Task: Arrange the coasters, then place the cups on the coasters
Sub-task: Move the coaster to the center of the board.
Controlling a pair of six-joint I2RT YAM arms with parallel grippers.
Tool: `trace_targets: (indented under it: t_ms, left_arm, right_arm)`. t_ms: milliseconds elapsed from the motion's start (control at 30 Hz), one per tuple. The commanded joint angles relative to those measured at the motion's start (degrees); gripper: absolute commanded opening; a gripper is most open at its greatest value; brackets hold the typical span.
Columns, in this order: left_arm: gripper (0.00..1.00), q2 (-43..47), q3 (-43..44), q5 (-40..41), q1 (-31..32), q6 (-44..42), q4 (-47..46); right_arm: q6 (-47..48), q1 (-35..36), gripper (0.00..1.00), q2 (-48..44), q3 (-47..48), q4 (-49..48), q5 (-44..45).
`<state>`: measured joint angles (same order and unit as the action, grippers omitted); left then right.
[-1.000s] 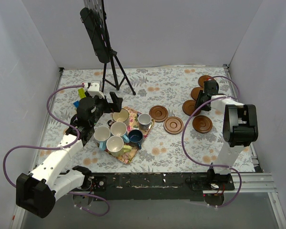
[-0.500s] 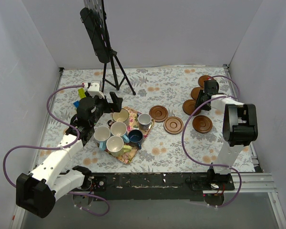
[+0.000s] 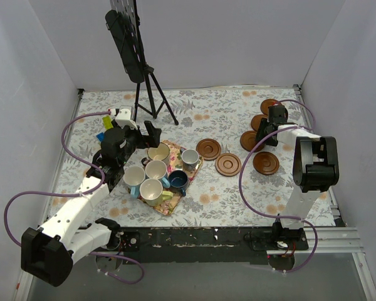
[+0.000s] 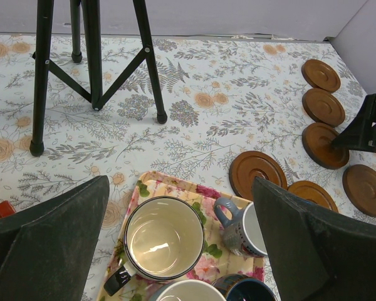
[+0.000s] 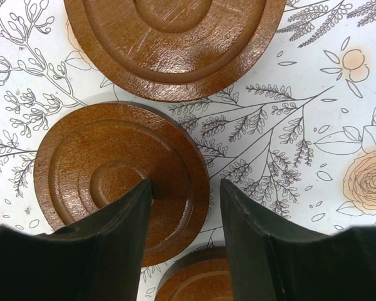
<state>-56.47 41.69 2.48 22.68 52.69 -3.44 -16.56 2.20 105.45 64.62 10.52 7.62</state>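
Observation:
Six coasters lie on the table: four at the far right [image 3: 269, 105] [image 3: 258, 121] [image 3: 248, 140] and two nearer the middle [image 3: 208, 148] [image 3: 228, 164] [image 3: 266, 162]. My right gripper [image 3: 266, 132] [image 5: 185, 188] is open and low over one coaster [image 5: 113, 182]. One finger is over the disc, the other is just off its rim. Six cups crowd the floral mat [image 3: 173, 204], among them a cream cup [image 3: 158, 153] [image 4: 165, 238], a grey-white cup [image 3: 190, 158] [image 4: 247, 229] and a navy cup [image 3: 178, 181]. My left gripper [image 3: 151, 135] [image 4: 180, 185] hangs wide open above the cream cup.
A black tripod [image 3: 151, 94] [image 4: 94, 56] stands at the back, left of centre. Coloured toy blocks [image 3: 103, 125] lie beside the left arm. Other coasters [image 5: 175, 37] [image 5: 194, 279] lie close on either side of the one under the right gripper. White walls enclose the table.
The right gripper's jaws have spread wider over the coaster. Neither arm has shifted, and the cups and coasters lie as before.

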Motion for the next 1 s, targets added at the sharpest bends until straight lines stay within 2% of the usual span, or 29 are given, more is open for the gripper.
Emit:
trace_targets:
  t_ms: [0, 333, 600, 800, 967]
  left_arm:
    - [0.98, 0.9, 0.0, 0.2, 0.2, -0.7, -0.4]
    - [0.98, 0.9, 0.0, 0.5, 0.2, -0.8, -0.3]
    - [0.98, 1.0, -0.1, 0.6, 0.2, -0.8, -0.4]
    - [0.98, 0.9, -0.1, 0.2, 0.2, -0.7, -0.5]
    - [0.98, 0.8, -0.1, -0.1, 0.2, -0.6, -0.5]
  right_arm:
    - [0.8, -0.7, 0.57, -1.7, 0.9, 1.9, 1.7]
    - [2.2, -0.7, 0.68, -5.9, -0.7, -2.8, 0.3]
    - [4.4, -0.7, 0.68, -13.0, -5.1, -5.9, -1.9]
    - [7.6, -0.8, 0.65, -17.7, -5.6, 2.4, -3.3]
    - [7.2, -0.6, 0.63, -22.6, -9.5, 5.2, -10.3]
